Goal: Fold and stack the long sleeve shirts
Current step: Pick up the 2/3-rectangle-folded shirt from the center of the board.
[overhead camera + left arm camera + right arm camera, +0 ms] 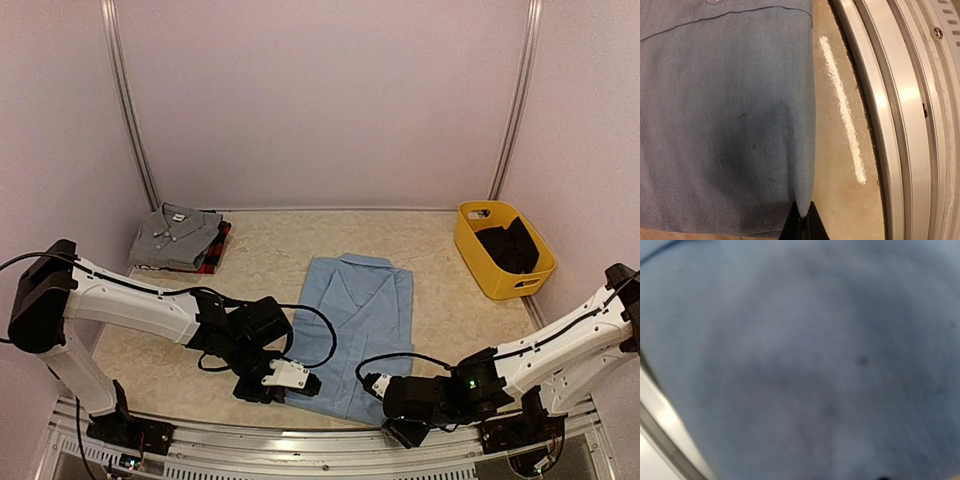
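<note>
Two of the three shirts look done. The grey shirt (172, 232) lies folded at the back left of the table (270, 250), on top of the plaid shirt (220, 248), of which only a red-and-black edge shows. The blue shirt (358, 325) is left.

It lies in the middle of the table, collar away from the arms and hem at the near edge. No sleeve sticks out, so its sides seem turned in, making a long narrow rectangle. I judge it about half folded: the hem has yet to go up toward the collar, and then the shirt must go onto the pile. The cloth is plain, light and mostly smooth, with a faint seam across it.

The left fingers (804, 227) are pressed together on the near left corner of the hem, a thin ridge of fabric pinched between them, just beside the rail (890, 125). The right fingers (394, 420) sit at the near right corner. Their wrist view gives only blurred blue cloth, but they are still apart, not clamped.
</note>
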Controlling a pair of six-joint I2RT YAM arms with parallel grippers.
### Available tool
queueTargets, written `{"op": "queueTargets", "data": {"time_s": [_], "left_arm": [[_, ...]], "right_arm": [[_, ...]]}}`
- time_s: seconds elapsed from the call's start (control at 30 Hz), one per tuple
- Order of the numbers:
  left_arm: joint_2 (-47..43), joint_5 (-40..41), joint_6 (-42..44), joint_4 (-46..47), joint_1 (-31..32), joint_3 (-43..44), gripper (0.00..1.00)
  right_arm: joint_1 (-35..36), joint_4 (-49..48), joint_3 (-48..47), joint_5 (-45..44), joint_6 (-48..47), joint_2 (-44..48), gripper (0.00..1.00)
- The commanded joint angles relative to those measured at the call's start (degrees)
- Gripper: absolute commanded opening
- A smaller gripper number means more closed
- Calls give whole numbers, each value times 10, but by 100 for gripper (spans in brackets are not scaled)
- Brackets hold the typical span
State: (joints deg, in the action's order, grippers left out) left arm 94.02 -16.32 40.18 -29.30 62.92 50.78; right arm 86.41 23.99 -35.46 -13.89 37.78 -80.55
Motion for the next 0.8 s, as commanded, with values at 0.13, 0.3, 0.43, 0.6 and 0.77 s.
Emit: {"op": "queueTargets", "data": {"time_s": [0.13, 0.3, 0.43, 0.6, 0.77], "left_arm": [[18, -23, -6, -16, -5, 18, 0], [11, -20, -6, -11, -6, 13, 0], [2, -15, -5, -9, -7, 7, 0], [-11, -9, -3, -4, -9, 0, 0], [-22, -7, -3, -3, -9, -5, 0]], "right_arm": [[22, 10, -40, -30, -3, -48, 53], [22, 14, -38, -22, -4, -48, 38], [23, 35, -37, -23, 11, -40, 37], [23, 32, -30, -12, 13, -34, 19], [23, 33, -25, -3, 13, -36, 0]]}}
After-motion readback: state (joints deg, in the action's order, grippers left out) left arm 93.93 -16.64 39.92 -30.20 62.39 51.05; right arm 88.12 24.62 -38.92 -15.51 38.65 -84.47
